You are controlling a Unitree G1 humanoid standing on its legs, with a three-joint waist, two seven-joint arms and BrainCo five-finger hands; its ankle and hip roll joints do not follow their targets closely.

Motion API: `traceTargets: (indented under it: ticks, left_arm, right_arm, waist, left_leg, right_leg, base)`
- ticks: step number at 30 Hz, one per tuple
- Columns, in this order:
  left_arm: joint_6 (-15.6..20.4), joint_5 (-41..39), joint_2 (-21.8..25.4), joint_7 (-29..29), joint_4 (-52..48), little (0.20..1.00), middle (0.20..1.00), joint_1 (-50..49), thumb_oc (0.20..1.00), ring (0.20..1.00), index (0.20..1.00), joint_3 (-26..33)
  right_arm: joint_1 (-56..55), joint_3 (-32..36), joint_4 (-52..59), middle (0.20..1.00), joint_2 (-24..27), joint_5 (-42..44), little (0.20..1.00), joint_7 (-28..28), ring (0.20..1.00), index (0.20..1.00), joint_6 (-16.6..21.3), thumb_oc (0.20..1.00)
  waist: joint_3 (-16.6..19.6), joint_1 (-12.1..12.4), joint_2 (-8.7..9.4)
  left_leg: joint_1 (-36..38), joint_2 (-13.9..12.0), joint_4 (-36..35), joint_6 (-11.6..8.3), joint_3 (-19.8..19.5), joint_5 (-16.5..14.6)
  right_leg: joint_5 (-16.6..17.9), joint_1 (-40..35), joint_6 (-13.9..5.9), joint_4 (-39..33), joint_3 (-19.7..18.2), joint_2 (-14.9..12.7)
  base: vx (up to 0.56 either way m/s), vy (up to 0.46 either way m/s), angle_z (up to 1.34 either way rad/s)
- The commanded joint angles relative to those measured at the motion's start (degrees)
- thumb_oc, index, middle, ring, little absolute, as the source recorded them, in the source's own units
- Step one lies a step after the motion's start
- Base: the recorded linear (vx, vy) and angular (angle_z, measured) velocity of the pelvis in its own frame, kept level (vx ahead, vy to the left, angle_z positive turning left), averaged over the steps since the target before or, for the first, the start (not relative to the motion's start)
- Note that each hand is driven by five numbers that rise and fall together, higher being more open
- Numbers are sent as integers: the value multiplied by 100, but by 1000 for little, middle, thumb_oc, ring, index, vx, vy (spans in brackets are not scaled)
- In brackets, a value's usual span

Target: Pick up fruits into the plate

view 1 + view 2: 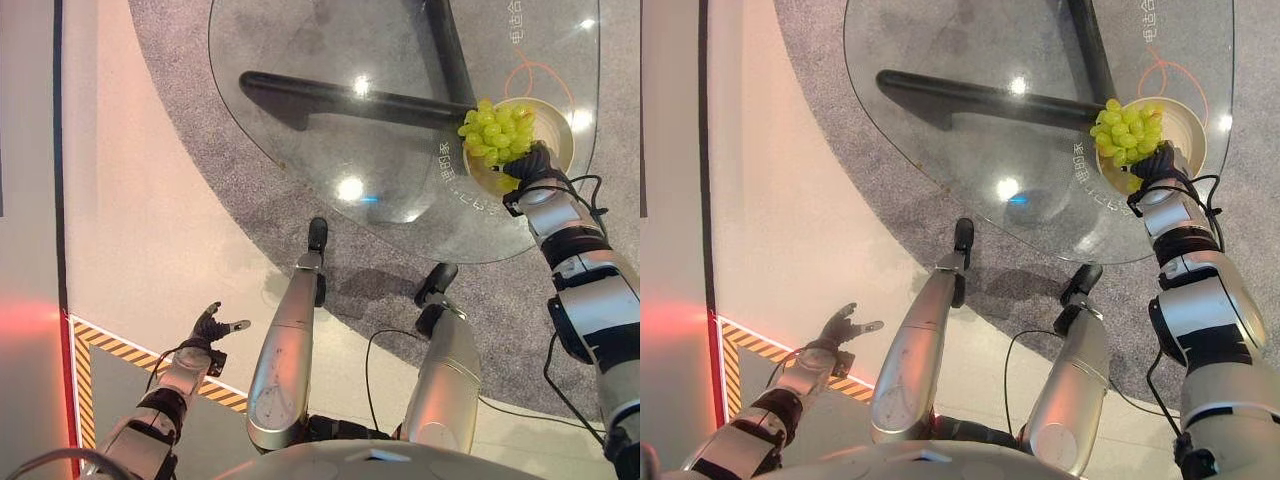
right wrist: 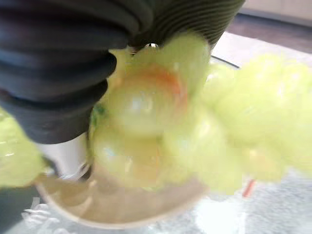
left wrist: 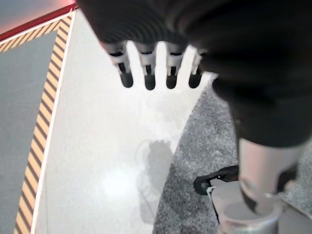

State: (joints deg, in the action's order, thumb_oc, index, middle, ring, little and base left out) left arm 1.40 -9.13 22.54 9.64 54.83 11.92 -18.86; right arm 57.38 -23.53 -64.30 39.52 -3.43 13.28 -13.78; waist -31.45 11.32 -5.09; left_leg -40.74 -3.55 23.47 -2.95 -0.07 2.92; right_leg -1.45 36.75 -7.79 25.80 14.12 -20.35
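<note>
Green grapes point(image 1: 497, 130) held over the plate point(image 1: 556, 128) on the glass table point(image 1: 330, 60).
Right hand point(image 1: 528, 163) grips the bunch; left hand point(image 1: 211, 327) hangs low, fingers spread. Table writing unreadable.

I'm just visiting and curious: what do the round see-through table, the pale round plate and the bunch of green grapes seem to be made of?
The round see-through table looks like glass: the grey carpet and its dark legs show through, and lamps glint on it. The pale round plate looks glossy cream, ceramic or plastic; I cannot tell which. The bunch of green grapes, at the right hand, is smooth and shiny; real or plastic is unclear.
</note>
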Motion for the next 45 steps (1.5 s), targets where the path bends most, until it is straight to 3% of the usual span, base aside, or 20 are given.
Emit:
traceTargets:
  ticks: [1,7,13,15,17,18,21,26,29,30,32,34,38,42,45]
  left_arm:
    - [-18,-64,-39,70,-70,1000,1000,-412,1000,1000,1000,-251]
    - [-56,18,-55,84,-69,1000,1000,-410,1000,1000,1000,-427]
    - [-173,58,-30,92,-8,1000,1000,-475,1000,1000,1000,-452]
    - [-181,70,-21,129,30,1000,1000,-497,1000,1000,1000,-437]
    - [-22,19,-42,240,167,1000,1000,-558,1000,1000,1000,-371]
    - [-8,2,-49,282,178,1000,1000,-510,1000,1000,1000,-325]
    - [-21,21,-55,283,188,1000,1000,-511,1000,1000,1000,-285]
    - [-81,51,-129,166,522,1000,1000,-380,1000,1000,1000,-47]
    - [-77,75,-127,66,644,1000,1000,-363,1000,1000,1000,56]
    - [-169,108,-118,70,761,1000,1000,-326,1000,1000,1000,138]
    - [-181,121,-106,60,841,1000,1000,-304,1000,1000,1000,193]
    - [-325,272,-114,61,1008,1000,1000,-260,1000,1000,1000,320]
    - [-344,399,-190,142,1199,1000,1000,-309,1000,1000,1000,435]
    - [-662,638,-357,-113,1410,1000,1000,-459,1000,1000,1000,568]
    - [-727,912,-445,-208,1597,1000,1000,-459,1000,1000,1000,545]
  right_arm:
    - [209,-383,-214,1000,583,-328,1000,198,1000,1000,-400,1000]
    - [173,-339,-450,1000,629,-663,1000,302,1000,1000,-734,1000]
    - [144,-338,-559,1000,714,-806,1000,760,1000,1000,-706,1000]
    - [140,-328,-513,1000,731,-714,1000,1206,1000,1000,-500,1000]
    - [74,-170,-198,1000,738,-602,1000,2103,1000,1000,129,1000]
    - [46,-66,-3,1000,722,-619,1000,2260,1000,1000,301,1000]
    - [-105,32,317,1000,664,-572,1000,2378,1000,1000,640,1000]
    - [-1047,421,1161,1000,244,-21,1000,2059,1000,1000,1852,1000]
    - [-1481,553,1519,1000,58,137,1000,1455,1000,1000,2212,1000]
    - [-1896,562,1802,1000,-133,325,1000,1028,1000,1000,2420,1000]
    - [-2111,601,1932,1000,-267,290,1000,827,1000,1000,2456,1000]
    - [-2943,590,2253,1000,-652,354,1000,406,1000,1000,2507,1000]
    - [-4024,674,2264,1000,-1083,567,1000,-58,1000,1000,2526,1000]
    - [-4864,842,1759,1000,-1733,863,1000,-310,1000,1000,2427,1000]
    - [-5027,830,1319,1000,-1949,884,1000,-450,1000,1000,2237,1000]
  waist:
    - [166,53,-462]
    - [166,61,-532]
    - [166,52,-535]
    - [166,37,-524]
    - [166,-28,-506]
    - [166,-50,-507]
    - [166,-124,-451]
    - [166,-381,-170]
    - [166,-488,-41]
    - [166,-596,78]
    - [167,-655,148]
    - [499,-818,337]
    - [972,-976,526]
    - [1490,-1111,626]
    - [1720,-1140,661]
  left_leg:
    - [186,492,-54,296,315,-553]
    - [285,506,-118,303,305,-552]
    - [388,469,-221,299,343,-512]
    - [448,449,-290,297,360,-494]
    - [592,436,-396,281,374,-489]
    - [520,407,-496,304,392,-294]
    - [681,394,-608,272,423,-273]
    - [1490,264,-1028,175,507,-269]
    - [1925,222,-1250,130,535,-246]
    - [2301,166,-1452,93,555,-202]
    - [2503,117,-1562,64,559,-158]
    - [2946,-11,-1913,-20,631,-109]
    - [3401,-154,-2263,-89,776,-43]
    - [3860,-404,-2611,-232,1065,114]
    - [3973,-420,-2583,-239,1097,60]
  right_leg:
    - [-608,233,360,892,155,544]
    - [-597,179,341,884,182,519]
    - [-539,108,323,795,219,538]
    - [-517,72,319,744,214,574]
    - [-522,-29,316,676,181,649]
    - [-321,31,375,538,242,696]
    - [-274,-98,354,380,194,765]
    - [-177,-780,262,-66,114,847]
    - [-116,-1215,215,-390,87,883]
    - [-51,-1600,179,-673,66,906]
    - [15,-1831,164,-876,42,932]
    - [84,-2348,131,-1360,10,963]
    - [249,-2877,52,-1890,17,934]
    - [403,-3407,-37,-2333,155,880]
    - [440,-3565,-47,-2465,157,866]
  base:
    - [0,0,0]
    - [0,0,0]
    - [0,0,0]
    - [0,0,0]
    - [-71,30,-2]
    - [-96,47,-4]
    - [-64,25,-8]
    - [-28,7,-6]
    - [14,18,-8]
    - [8,19,-18]
    - [37,9,-18]
    - [97,1,-21]
    - [80,-11,-20]
    - [126,-12,-12]
    - [71,-20,-7]
